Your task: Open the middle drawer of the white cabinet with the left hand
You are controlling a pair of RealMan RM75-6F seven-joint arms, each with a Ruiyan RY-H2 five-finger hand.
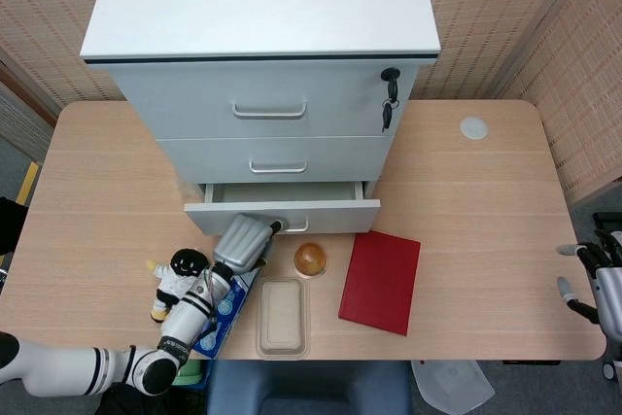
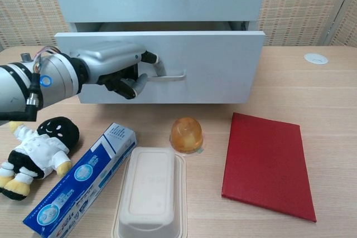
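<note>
Cabinet (image 1: pixel 262 65): 3 drawers, 1 pulled out (the bottom (image 2: pixel 212 65)), its handle (image 2: pixel 164 75) grasped by left hand (image 2: pixel 114 66).

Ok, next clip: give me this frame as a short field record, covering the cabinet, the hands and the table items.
cabinet: white cabinet, three drawers
open drawer: bottom drawer, partly pulled out
middle drawer: middle drawer, closed
left hand: left hand grips the bottom drawer's handle
right hand: right hand at the table edge, open, holding nothing
table items: plush toy, toothpaste box, amber dome, lidded container, red book
</note>
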